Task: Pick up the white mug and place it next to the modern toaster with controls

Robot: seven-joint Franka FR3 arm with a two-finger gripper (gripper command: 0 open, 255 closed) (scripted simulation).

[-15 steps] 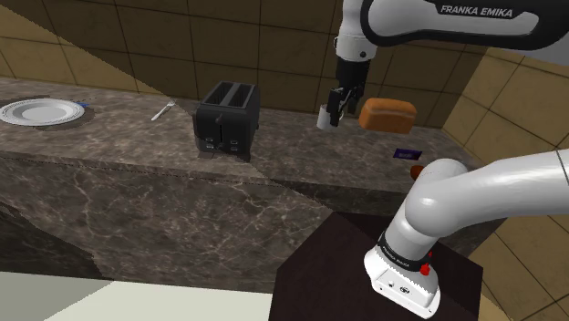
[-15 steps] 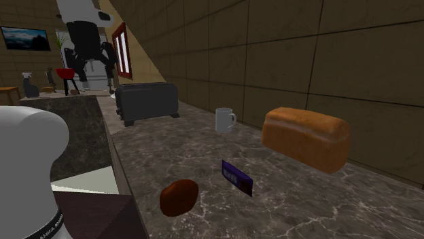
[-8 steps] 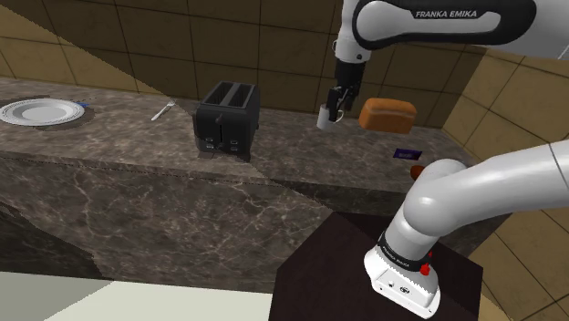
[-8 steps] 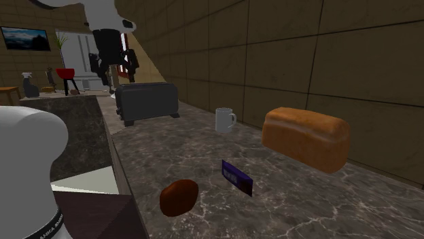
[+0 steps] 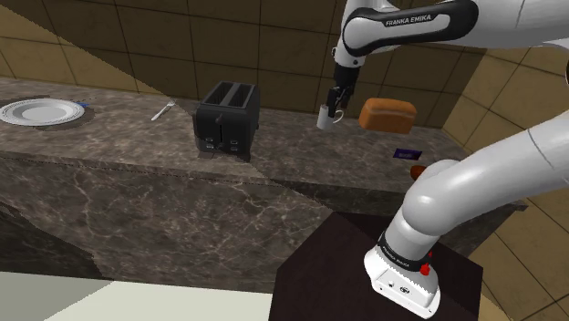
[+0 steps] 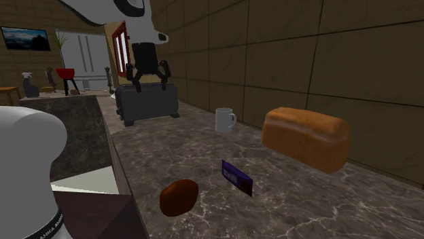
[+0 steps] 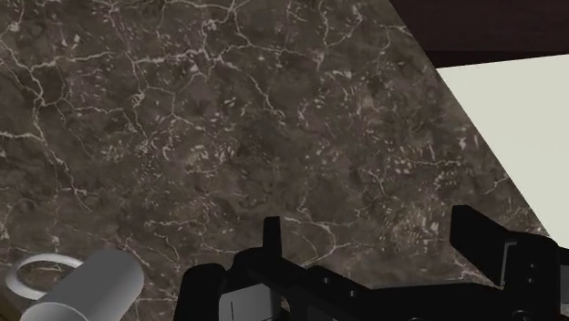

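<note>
Pincer (image 5: 336, 102) is open: its two black fingers stand wide apart in the wrist view with only bare marble between them, gripping nothing. It hangs above the dark veined marble table (image 5: 137, 169), on the mug side of the boxy black two-slot toaster (image 5: 228, 119).

The pale white cylindrical mug with a loop handle (image 6: 224, 119) stands upright on the table, well apart from the toaster, between it and the brown bread loaf (image 6: 307, 138). Its handle points away from the toaster, toward the loaf.

Key relation: in the wrist view the mug (image 7: 87, 287) sits outside the pincer (image 7: 369, 228), off past one finger rather than between the two (so no grasp is possible from here). In the second exterior view the pincer (image 6: 148, 81) is drawn in front of the toaster (image 6: 146, 102), clearly higher than the mug's rim.

Judgement: this is the approach step and the mug is untouched. The next move probably needs a sideways shift away from the toaster to centre over the mug, then a descent. The mug's long axis is vertical, so the fingers should straddle the wall or rim. The handle could foul a finger.
</note>
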